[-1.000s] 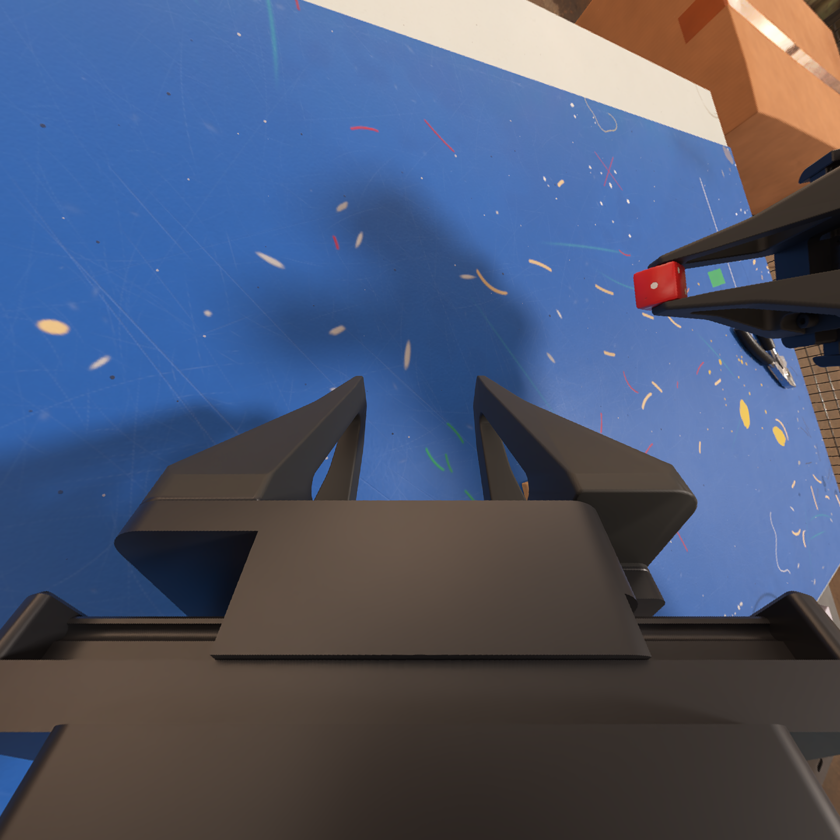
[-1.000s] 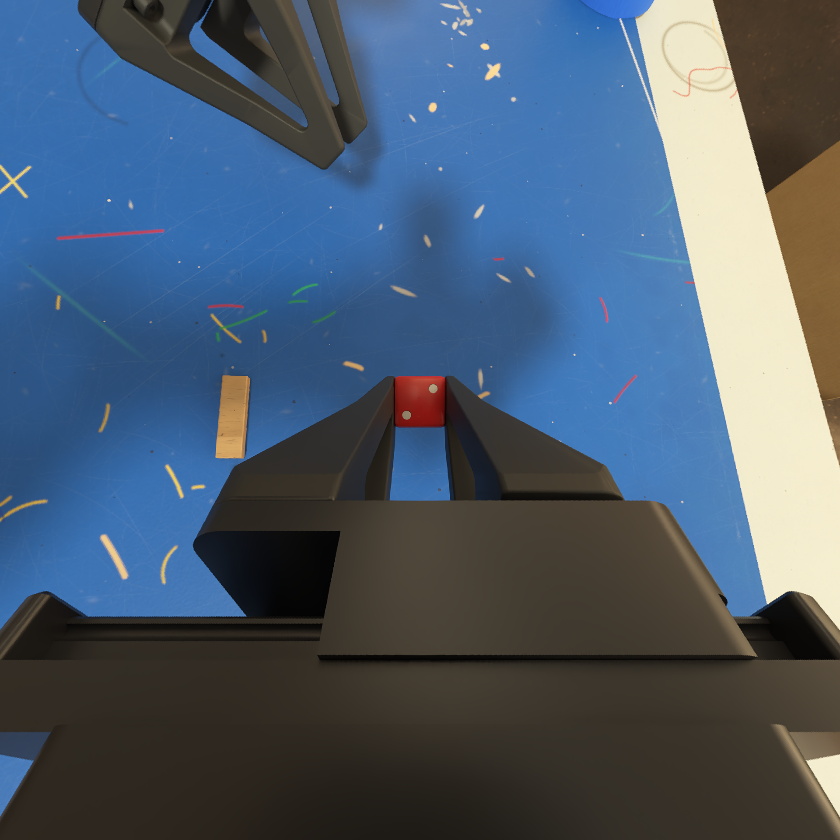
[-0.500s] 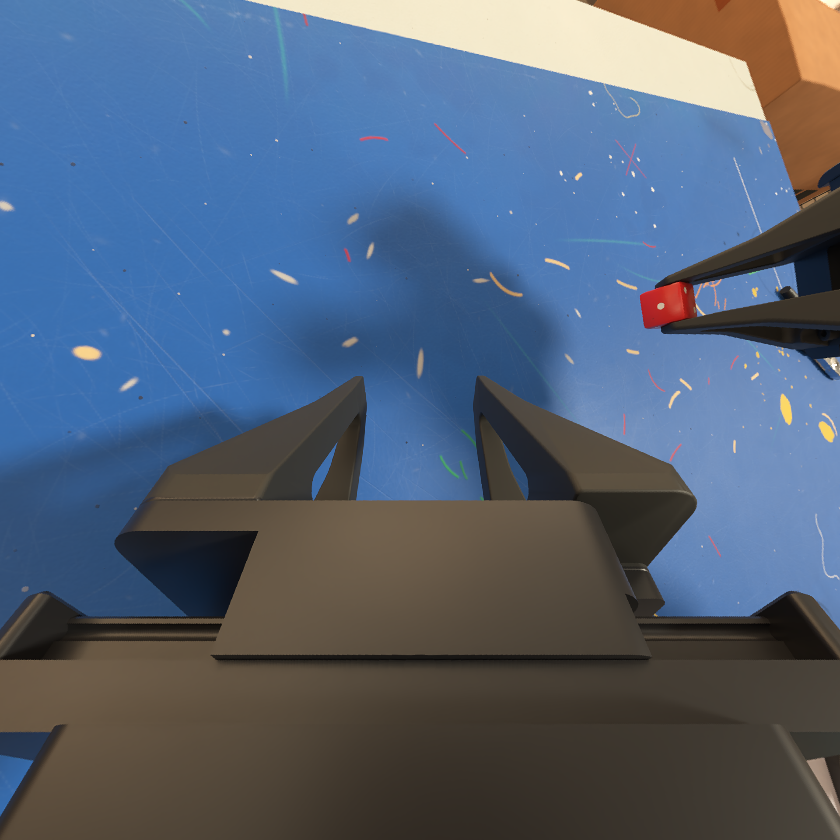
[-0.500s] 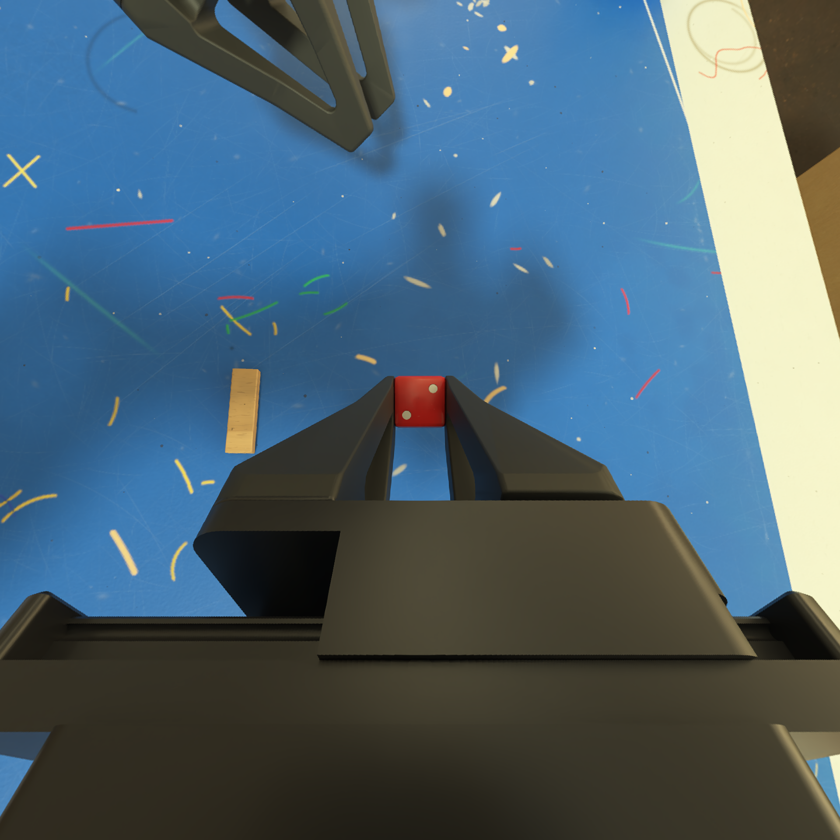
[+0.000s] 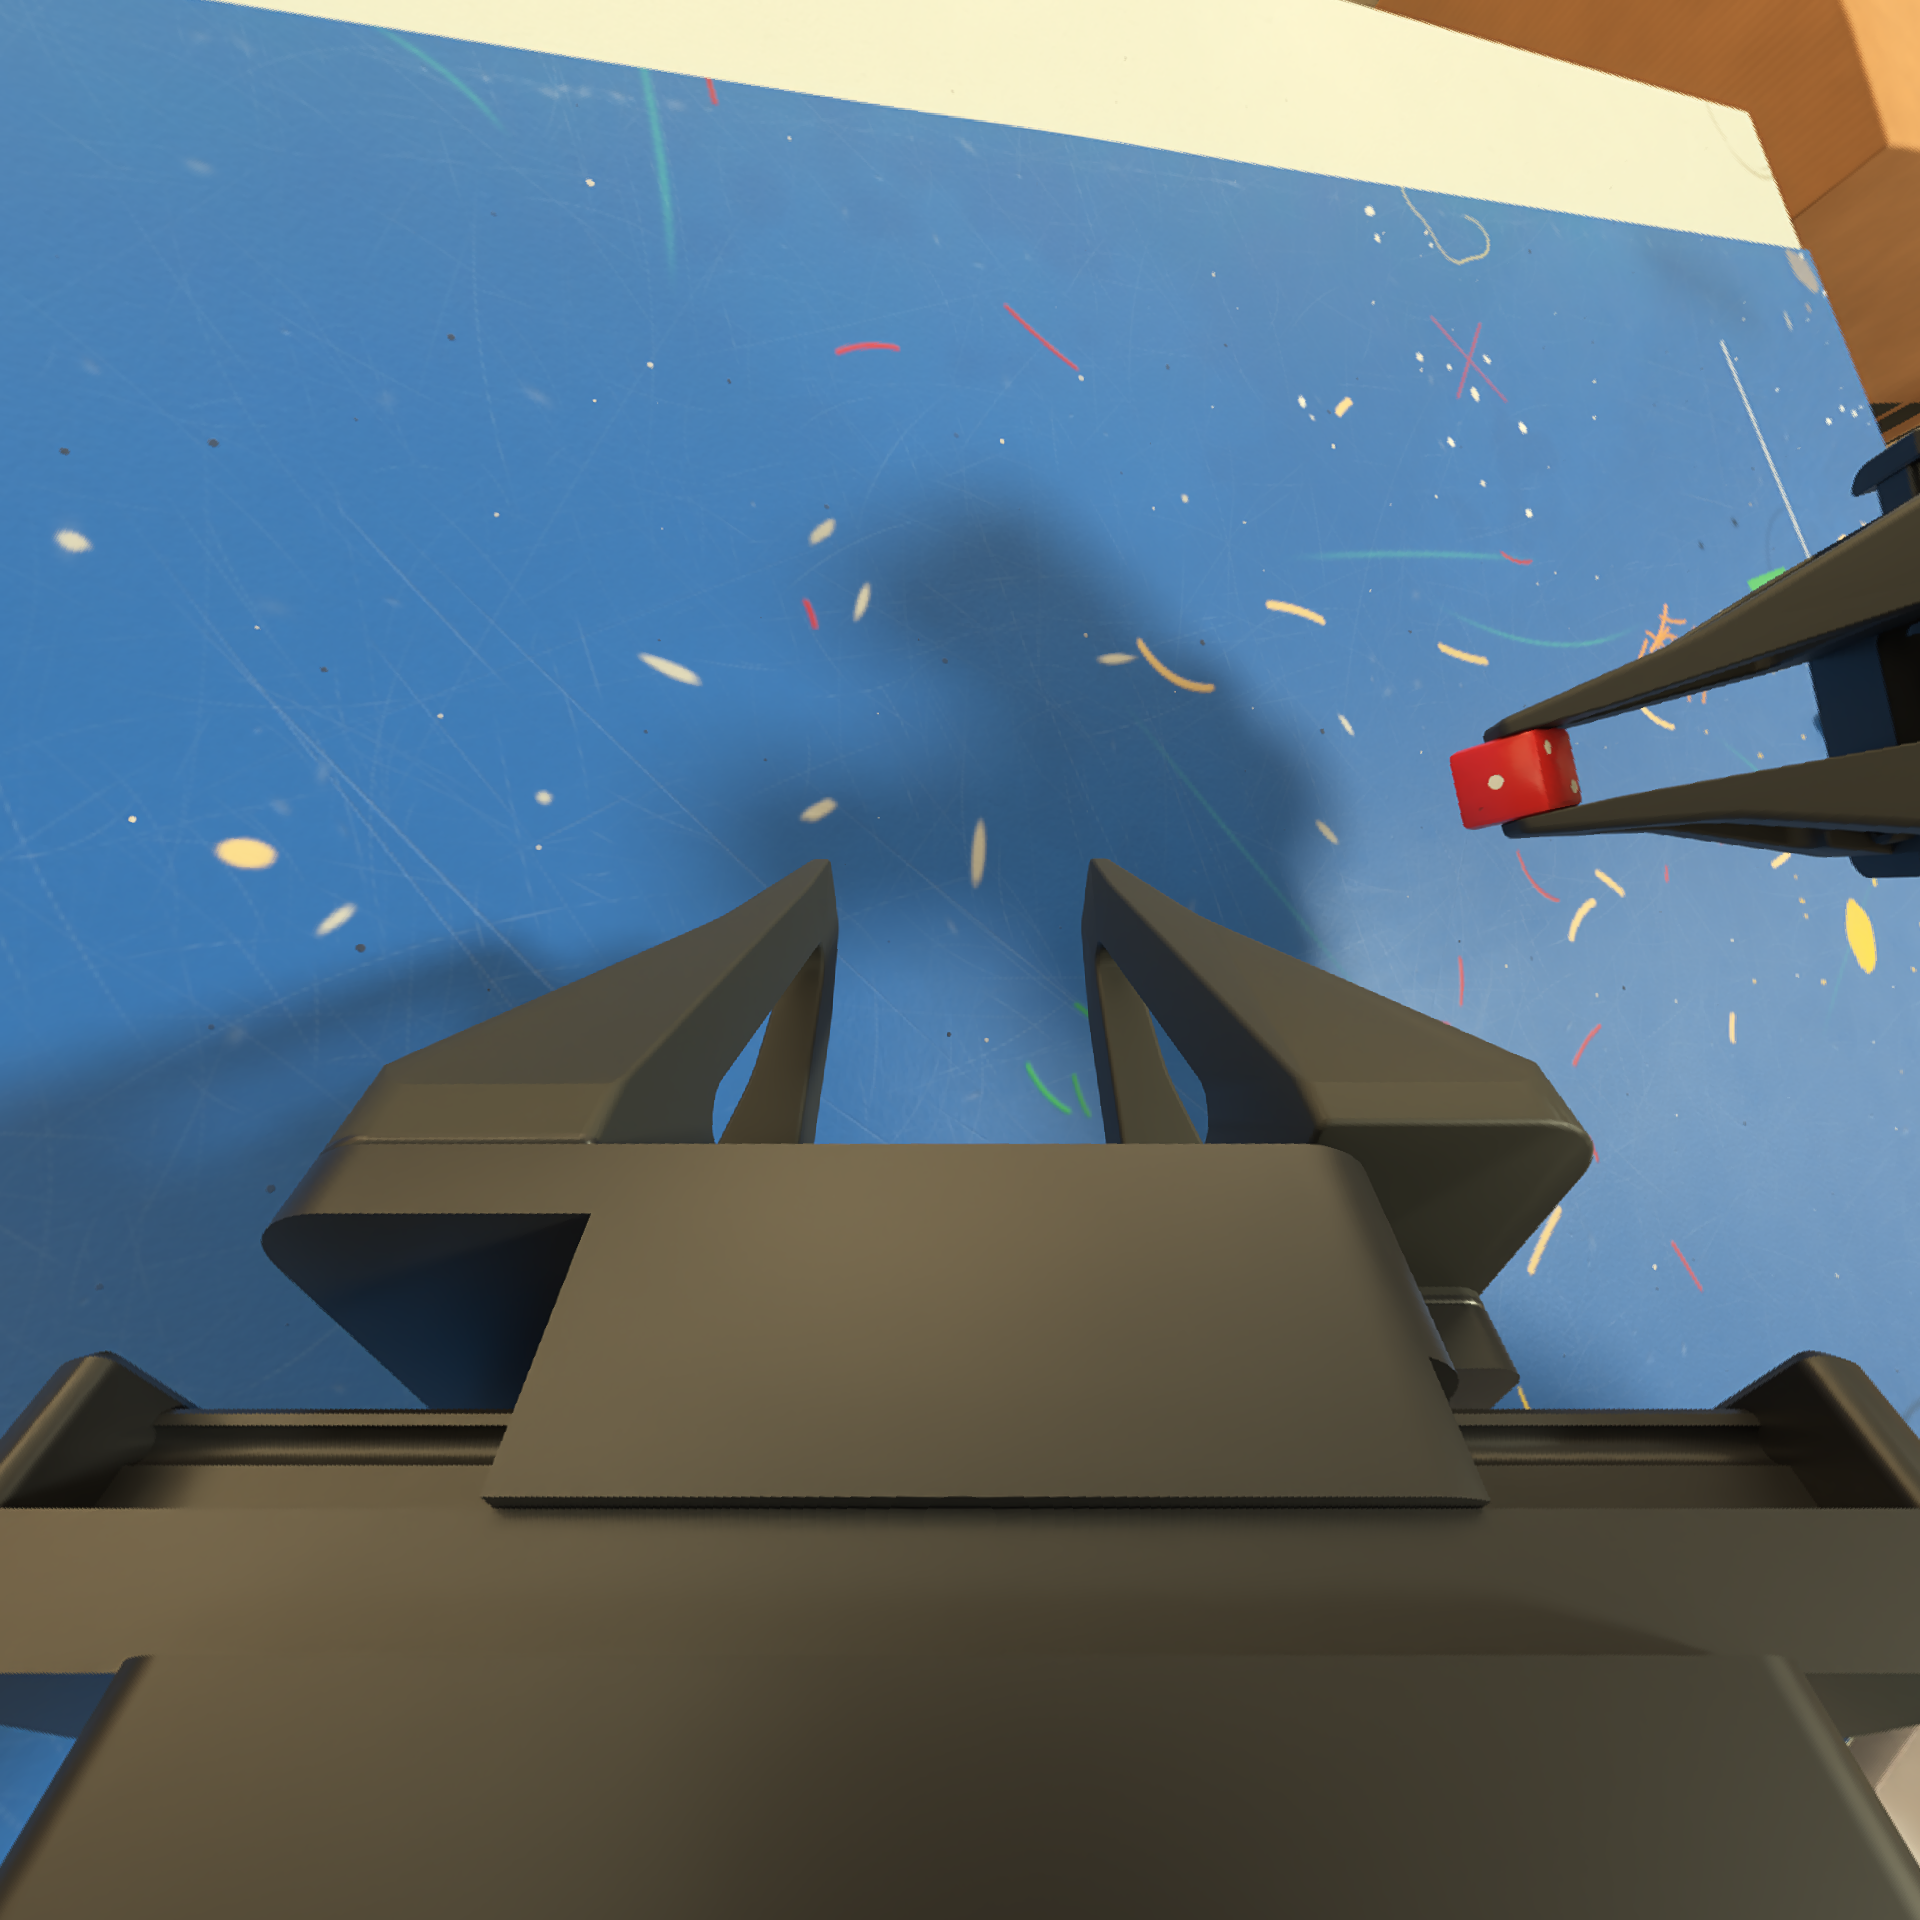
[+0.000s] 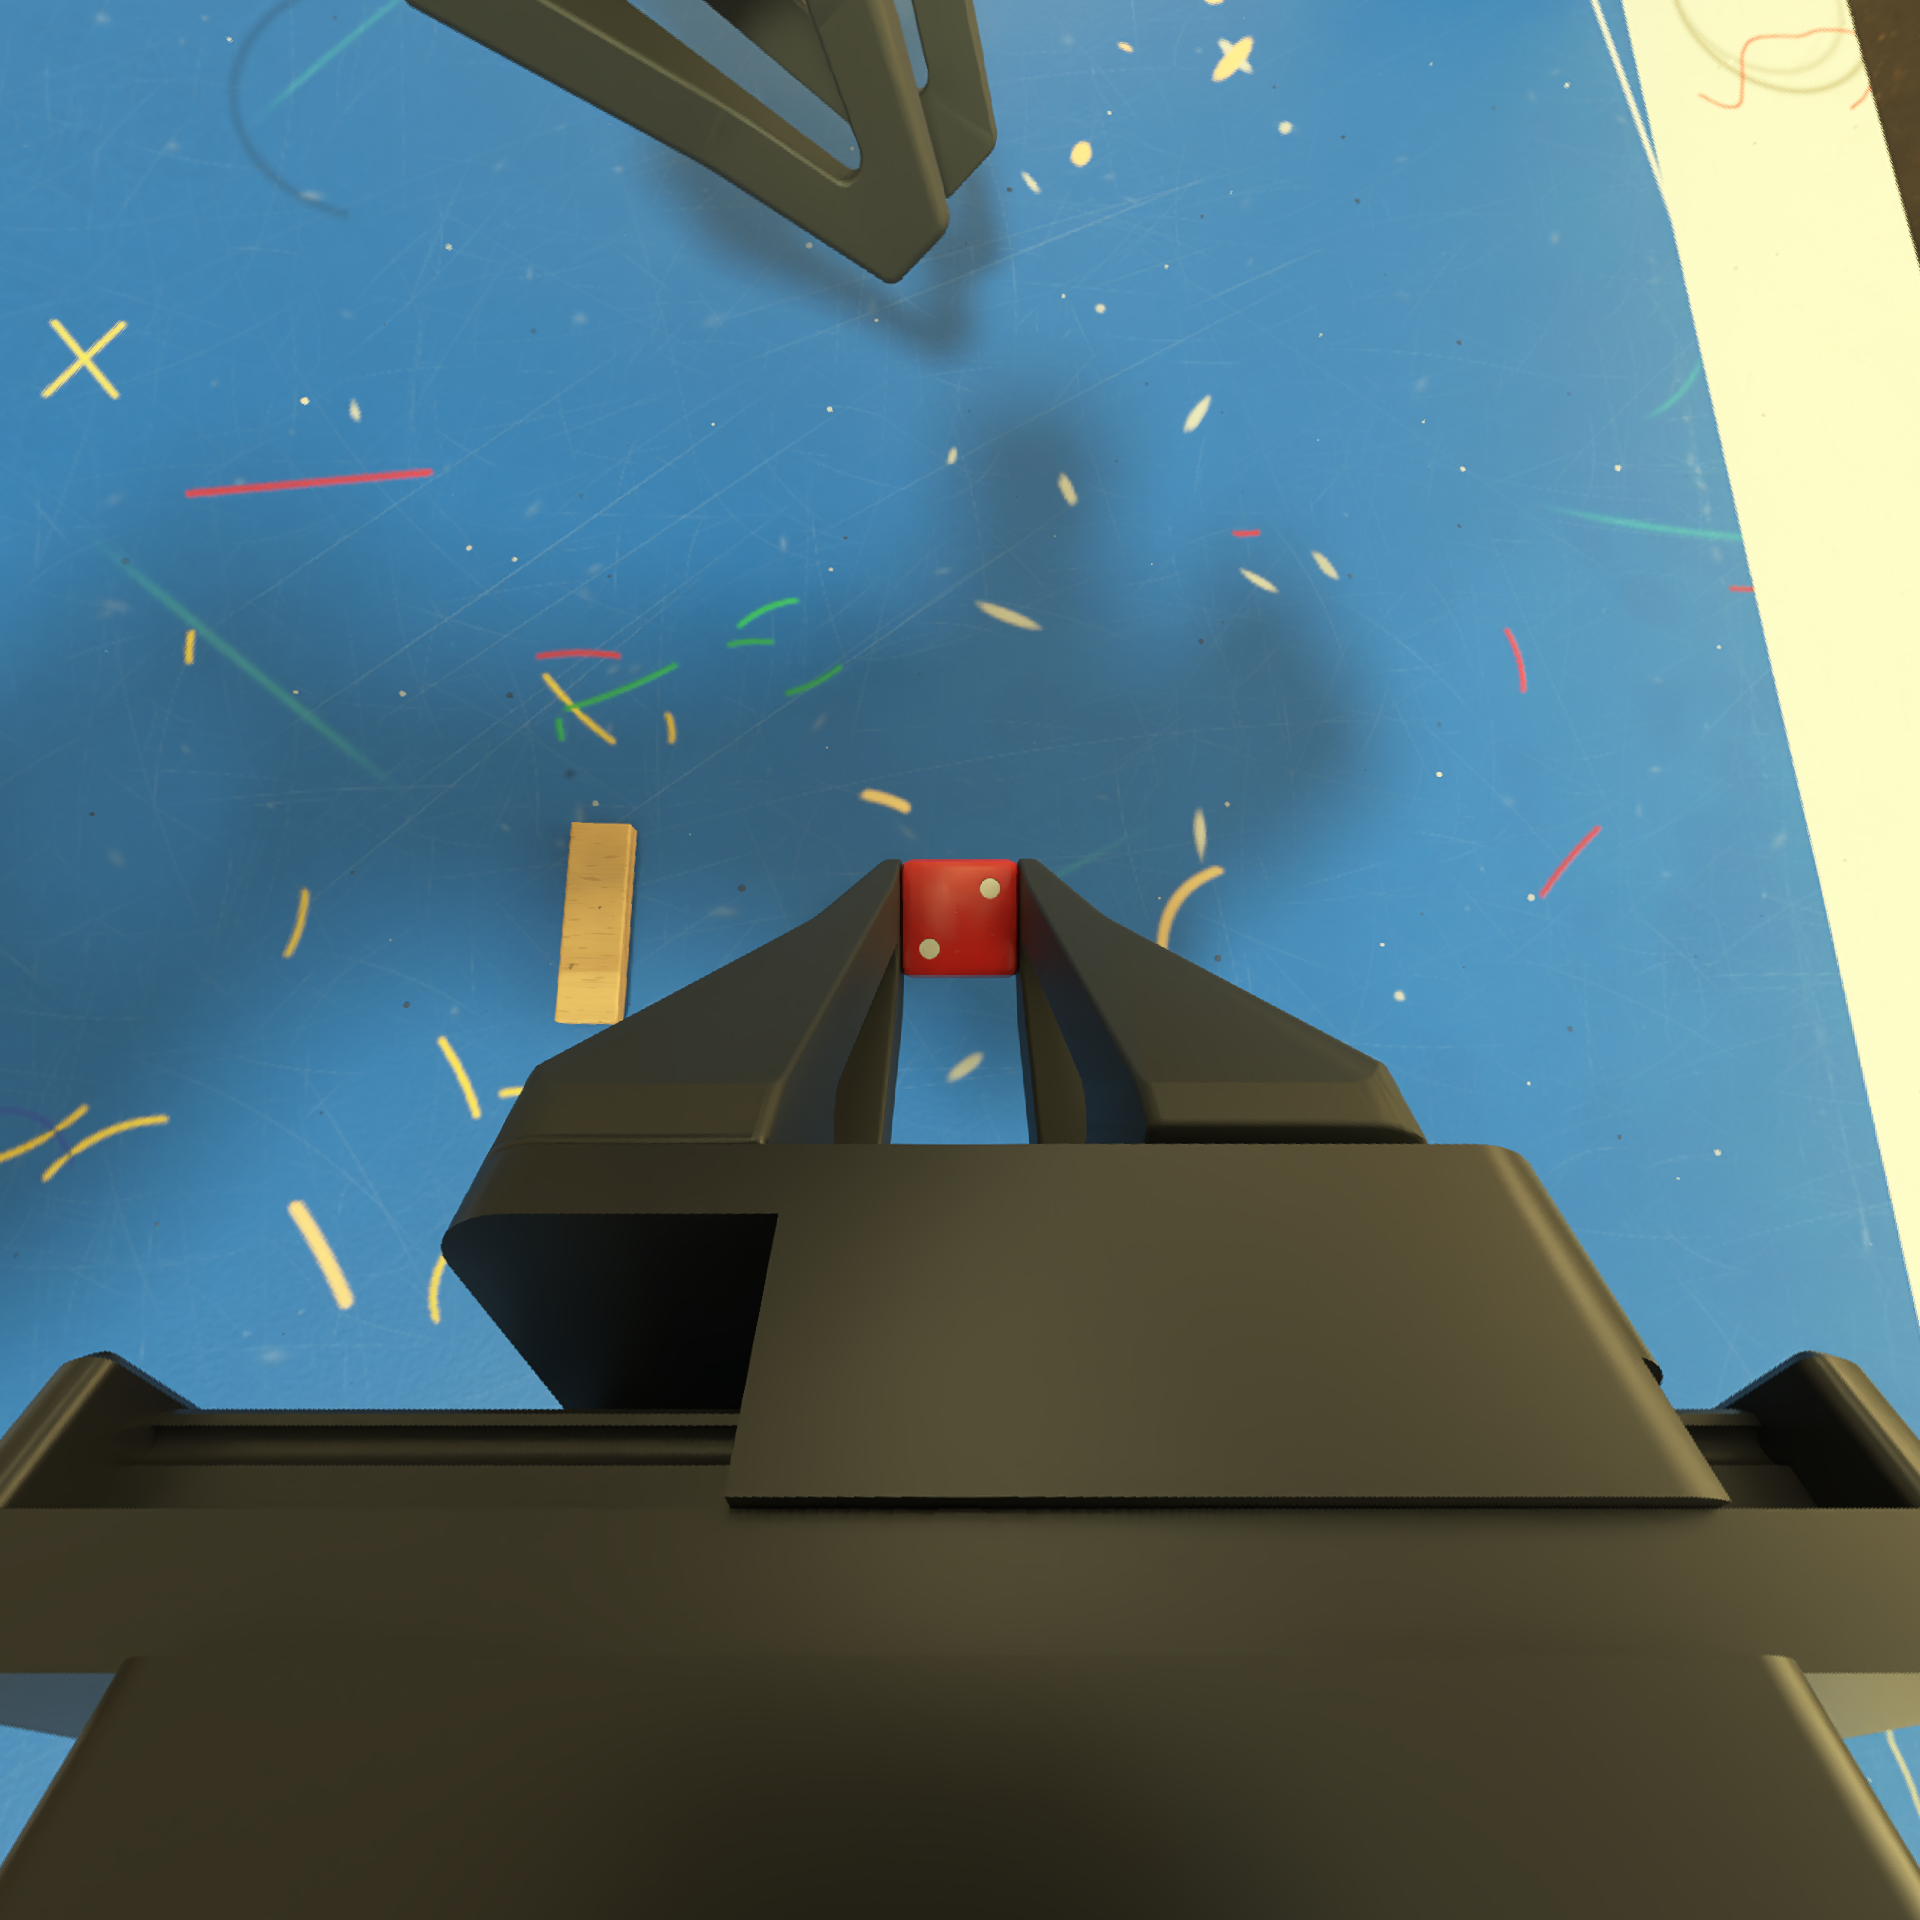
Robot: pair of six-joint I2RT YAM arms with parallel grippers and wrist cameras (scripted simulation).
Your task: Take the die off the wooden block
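My right gripper is shut on the red die with pale pips and holds it above the blue mat. The wooden block lies flat on the mat to the left of the die, with nothing on it. In the left wrist view the die shows at the right, clamped between the right gripper's two fingertips. My left gripper is open and empty over bare mat. The block is not seen in the left wrist view.
The blue mat is scratched and flecked with coloured marks. A cream table edge runs along the far side, with a cardboard box at the far right. The left gripper's fingers hang at the top of the right wrist view.
My right gripper has carried the die to the left in its view, away from the cream edge, with the block shifting right relative to it. The left wrist view has panned slightly; its jaws stay open.
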